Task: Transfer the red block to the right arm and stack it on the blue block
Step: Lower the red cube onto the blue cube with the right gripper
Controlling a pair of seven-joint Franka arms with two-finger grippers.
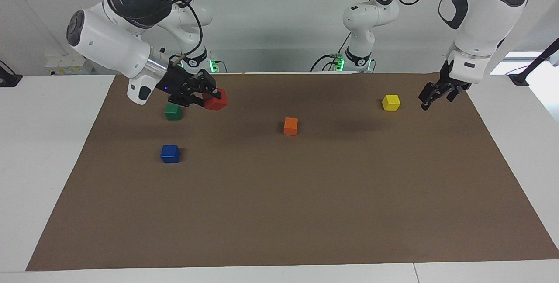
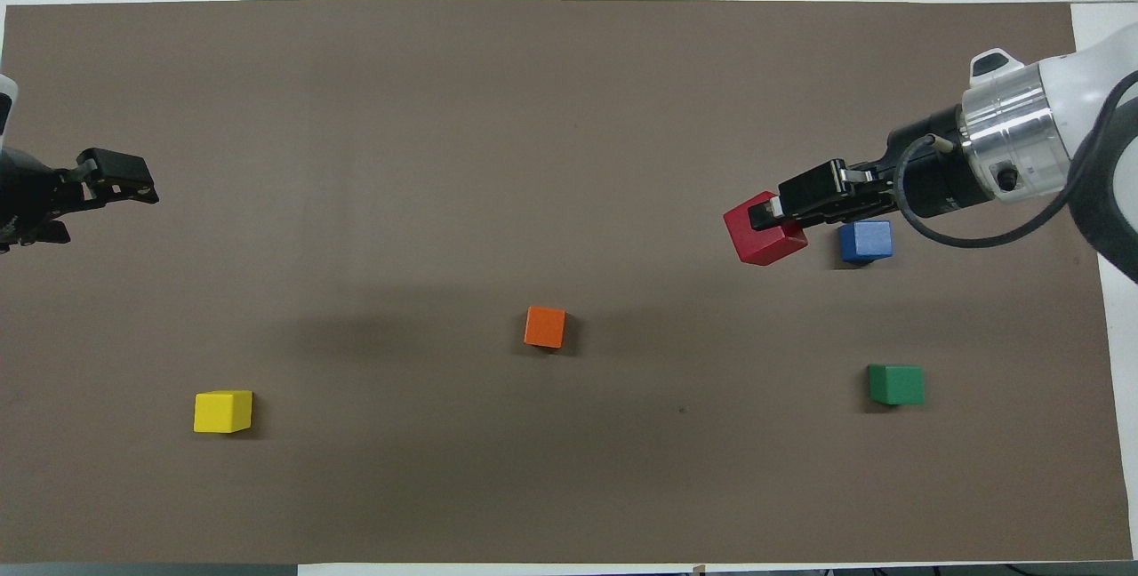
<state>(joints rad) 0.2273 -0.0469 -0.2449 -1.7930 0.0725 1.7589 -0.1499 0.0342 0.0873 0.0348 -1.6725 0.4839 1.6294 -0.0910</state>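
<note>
- Right gripper (image 1: 208, 95) clenched on red block (image 1: 215, 100), raised over the mat beside green cube (image 1: 173, 111).
- Blue block (image 1: 170, 153) on worktop (image 1: 56, 152), apart from it.
- Left gripper (image 1: 430, 97) released, waiting near yellow cube (image 1: 391, 102).

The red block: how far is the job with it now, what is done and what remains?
Done: the handover. The right gripper is shut on the red block, and the left gripper waits open near the yellow block.
In hand: the red block is up in the air, not yet above the blue block.
Left: bring it over the blue block, lower it on top, release.
</note>
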